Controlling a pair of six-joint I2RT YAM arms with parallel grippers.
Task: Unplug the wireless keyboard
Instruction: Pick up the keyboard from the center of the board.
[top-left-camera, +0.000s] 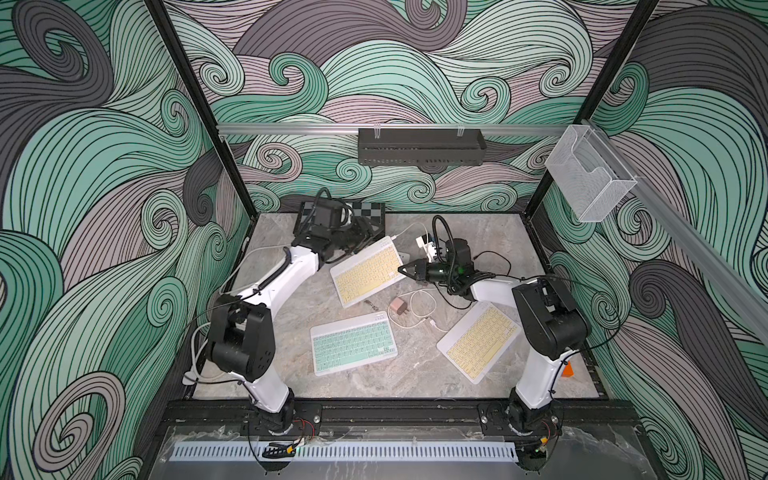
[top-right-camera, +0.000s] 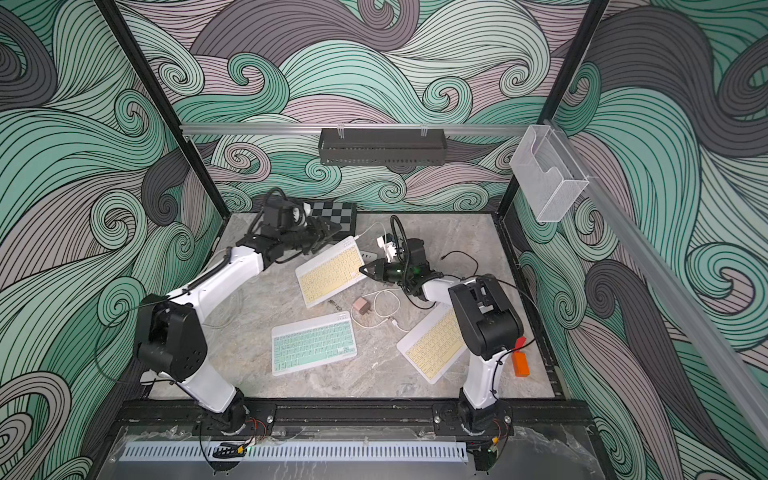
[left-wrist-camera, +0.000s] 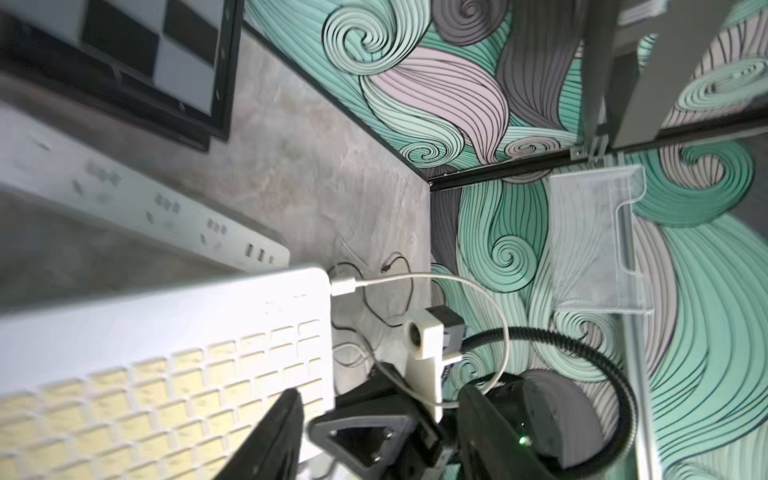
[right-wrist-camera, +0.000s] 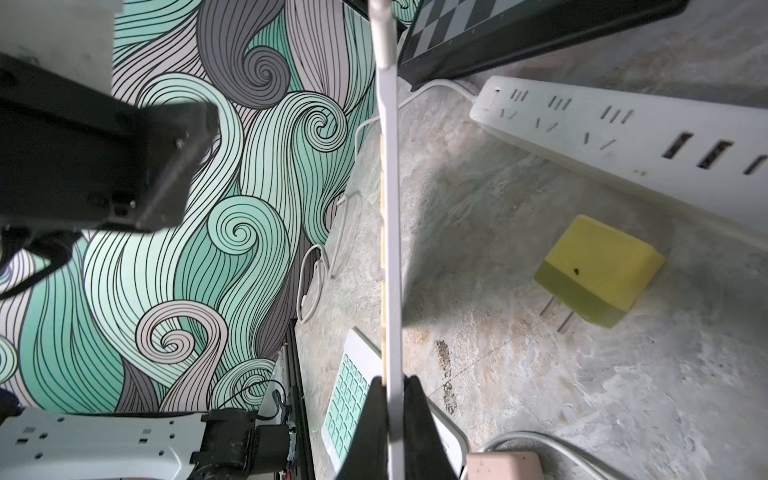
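Three keyboards are noted on or over the marble tabletop (top-left-camera: 291, 324). Only the yellow-keyed wireless keyboard (top-left-camera: 368, 270), held up over the middle of the tabletop by the right gripper, has a lead in it. The white plug (left-wrist-camera: 343, 286) is seated in the keyboard's far corner, and its cable (left-wrist-camera: 457, 282) loops forward toward the middle of the tabletop. The green keyboard (top-left-camera: 353, 349) and the second yellow keyboard (top-left-camera: 478, 340), nearer the front edge, carry no lead.

The right gripper (right-wrist-camera: 390, 386) is clamped on the thin right-hand edge of the plugged keyboard, which is seen edge-on between the closed fingers in the right wrist view. This grip is judged to be a brace, so that the board cannot slide or follow when the plug is drawn. A shadow under that edge suggests the board is held well off the tabletop, above the power strip (right-wrist-camera: 623, 137) and a loose yellow charger (right-wrist-camera: 598, 270).

The left gripper (top-left-camera: 355, 243) is held at the keyboard's far left side, beside the chessboard (top-left-camera: 370, 212). Its jaws are apart and nothing is held. One finger (left-wrist-camera: 274, 432) is seen over the keys, well short of the plug.

Unplugging is not yet done. The next step is judged to be bringing the open jaws onto the plug body and pulling in line with the socket. A sideways pull is expected to strain the connector.
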